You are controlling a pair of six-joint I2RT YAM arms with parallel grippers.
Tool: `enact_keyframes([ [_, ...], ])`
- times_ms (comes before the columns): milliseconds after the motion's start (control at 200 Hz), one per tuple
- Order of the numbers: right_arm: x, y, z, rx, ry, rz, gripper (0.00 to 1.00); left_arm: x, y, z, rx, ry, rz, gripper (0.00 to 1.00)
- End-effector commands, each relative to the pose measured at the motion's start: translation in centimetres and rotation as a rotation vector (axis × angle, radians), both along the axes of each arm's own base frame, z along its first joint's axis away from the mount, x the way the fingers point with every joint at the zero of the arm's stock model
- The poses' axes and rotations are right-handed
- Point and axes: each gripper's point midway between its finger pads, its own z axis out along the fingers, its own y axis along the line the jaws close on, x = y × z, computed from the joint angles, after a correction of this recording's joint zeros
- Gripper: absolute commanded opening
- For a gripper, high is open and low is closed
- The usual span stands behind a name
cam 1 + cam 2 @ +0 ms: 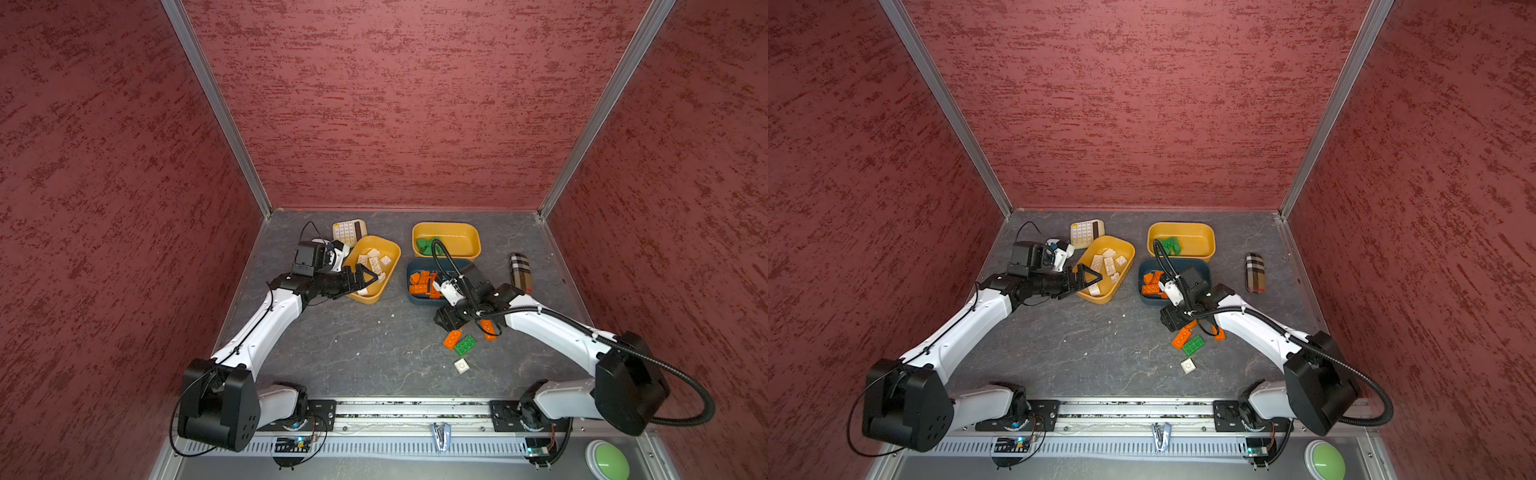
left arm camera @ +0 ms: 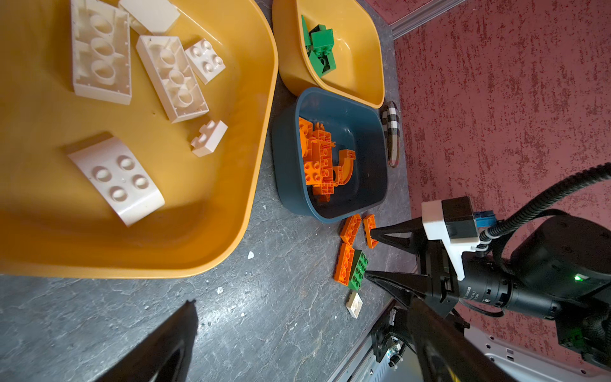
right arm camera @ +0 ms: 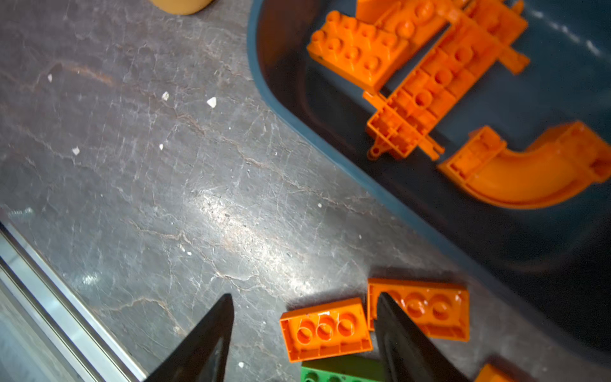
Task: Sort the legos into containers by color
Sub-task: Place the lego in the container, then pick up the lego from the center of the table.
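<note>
My right gripper [image 3: 305,295] hangs open, low over loose legos on the table in front of the teal container [image 1: 419,302]. An upturned orange brick [image 3: 325,329] lies between its fingers, a second orange brick [image 3: 429,307] is partly behind one finger, and a green brick [image 3: 340,372] lies beside them. A small white brick [image 1: 461,365] lies nearer the front. Orange legos fill the teal container. My left gripper [image 1: 368,279] is open and holds nothing, over the near end of the yellow container [image 1: 371,300] of white bricks. Another yellow container [image 1: 459,241] holds green bricks.
A cream calculator [image 1: 347,232] sits behind the left yellow tray. A plaid case [image 1: 521,272] lies right of the teal tray. Red walls enclose the table on three sides, and a metal rail [image 1: 415,409] runs along the front. A green button [image 1: 609,459] sits at the front right.
</note>
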Motion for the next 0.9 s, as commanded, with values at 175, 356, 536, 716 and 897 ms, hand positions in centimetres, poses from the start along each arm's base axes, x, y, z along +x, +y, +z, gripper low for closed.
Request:
enact_keyframes([
  [175,1.3,-4.5,-1.0,0.068,0.02,-0.698,0.7,0.5,0.0,-0.1,-0.001,-0.024,-0.021,0.99],
  [356,2.4,-6.5,-1.3,0.176,-0.013,-0.96,0.68,0.4,0.2,0.0,0.003,-0.031,-0.02,0.99],
  [536,2.9,-7.4,-2.8,0.183,-0.007,-1.06,0.64,0.4,0.5,0.0,0.006,-0.035,-0.017,0.99],
  [716,3.5,-7.2,-4.4,0.145,-0.001,-1.067,0.62,0.6,0.4,0.0,0.0,-0.037,-0.024,0.99],
  [897,3.8,-7.4,-5.9,0.095,0.003,-1.074,0.61,0.6,0.4,0.0,-0.001,-0.036,-0.029,0.99],
])
